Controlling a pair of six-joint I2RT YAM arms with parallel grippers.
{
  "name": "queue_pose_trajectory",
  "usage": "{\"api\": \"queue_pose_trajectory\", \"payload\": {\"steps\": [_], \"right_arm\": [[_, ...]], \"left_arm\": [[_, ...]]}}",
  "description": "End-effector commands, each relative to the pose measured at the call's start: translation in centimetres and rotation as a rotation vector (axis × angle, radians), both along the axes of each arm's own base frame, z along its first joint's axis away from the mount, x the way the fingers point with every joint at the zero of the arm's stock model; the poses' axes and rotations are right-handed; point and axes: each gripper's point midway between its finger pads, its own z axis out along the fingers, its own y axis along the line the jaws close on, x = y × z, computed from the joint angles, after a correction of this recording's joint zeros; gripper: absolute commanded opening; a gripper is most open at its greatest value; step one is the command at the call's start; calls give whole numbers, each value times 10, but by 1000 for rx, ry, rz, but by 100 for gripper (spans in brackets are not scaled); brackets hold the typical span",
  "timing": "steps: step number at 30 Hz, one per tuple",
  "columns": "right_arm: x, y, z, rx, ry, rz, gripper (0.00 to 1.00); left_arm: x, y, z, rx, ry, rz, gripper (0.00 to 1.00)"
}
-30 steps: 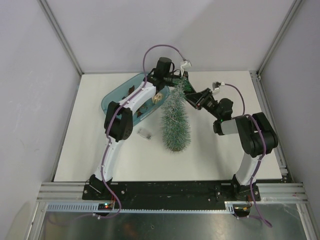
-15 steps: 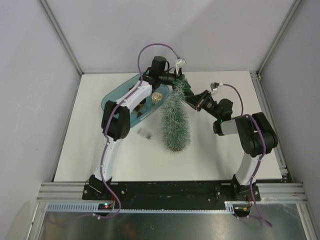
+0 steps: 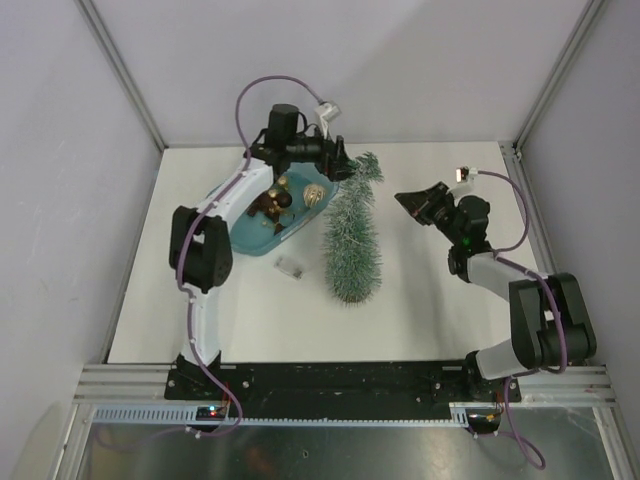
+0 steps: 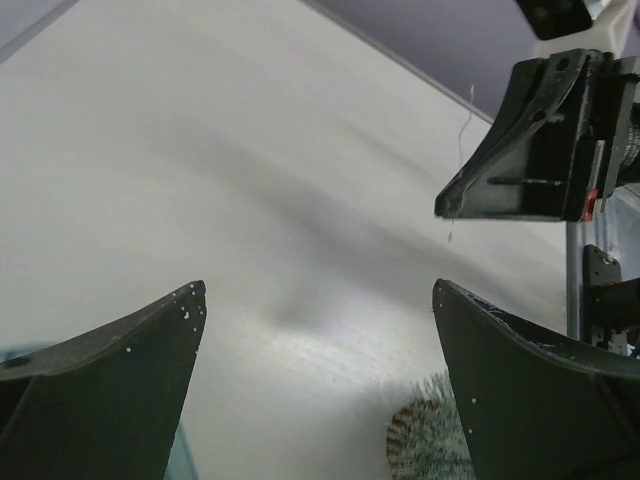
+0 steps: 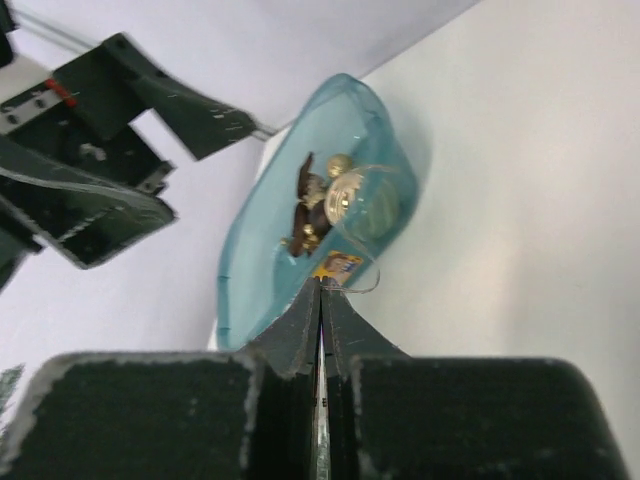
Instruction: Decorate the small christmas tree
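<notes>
The small christmas tree (image 3: 350, 235) lies on the white table, base toward me and bent tip (image 4: 425, 440) at the far end. My left gripper (image 3: 340, 165) (image 4: 320, 290) hovers open and empty just left of the tip. My right gripper (image 3: 403, 200) (image 5: 322, 283) is off to the tree's right, apart from it, with its jaws pressed shut. A thin thread (image 5: 365, 285) (image 4: 462, 130) curls out from its tips. No ornament shows on the thread.
The teal tub (image 3: 225, 195) (image 5: 250, 260) sits left of the tree and holds a brown star ornament (image 3: 268, 203) and gold baubles (image 3: 313, 193). A small clear piece (image 3: 290, 267) lies on the table between the tub and the tree's base.
My left gripper opened and swung back left, off the tree's tip. My right gripper shut and pulled away to the right. The tree stayed where it lay.
</notes>
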Motion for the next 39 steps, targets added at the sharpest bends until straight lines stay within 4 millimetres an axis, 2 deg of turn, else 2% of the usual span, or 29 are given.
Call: {"api": "queue_pose_trajectory", "payload": {"steps": [1, 4, 7, 12, 18, 28, 34, 39], "right_arm": [[-4, -21, -31, -180, 70, -127, 0], [-13, -21, -34, -252, 78, -162, 0], [-26, -22, -36, -322, 92, -204, 0], [-64, -22, -31, -438, 103, -265, 0], [-113, -26, -42, -531, 146, -305, 0], [-196, 10, -51, -580, 120, -170, 0], [-227, 32, -57, -603, 97, -94, 0], [-244, 59, -52, -600, 40, 0, 0]], "left_arm": [[-6, 35, 38, -2, -53, 102, 100], [-18, 52, 39, 3, -41, 118, 100], [-31, 64, 49, -4, -47, 125, 100], [-46, 81, 60, -10, -57, 146, 100], [-67, 93, 69, -12, -74, 161, 100], [-105, 106, 74, -10, -93, 178, 99], [-116, 111, 77, -10, -103, 191, 100], [-122, 114, 78, -10, -110, 197, 100]]}}
